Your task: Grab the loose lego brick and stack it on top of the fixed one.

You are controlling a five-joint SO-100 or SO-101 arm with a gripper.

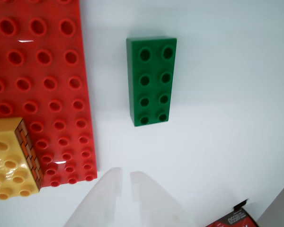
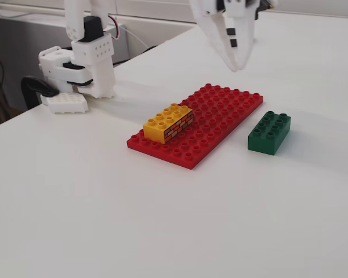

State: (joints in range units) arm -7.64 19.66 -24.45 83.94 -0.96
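On the white desk [image 2: 104, 202], nearest the fixed camera, a red baseplate [image 2: 220, 116] carries the yellow brick [image 2: 168, 123] at its near left corner. Just beside the plate's right edge, apart from it, lies the green brick [image 2: 269, 132], studs up. Above and behind them hangs the pincer [image 2: 235, 65], empty, its tips almost closed.
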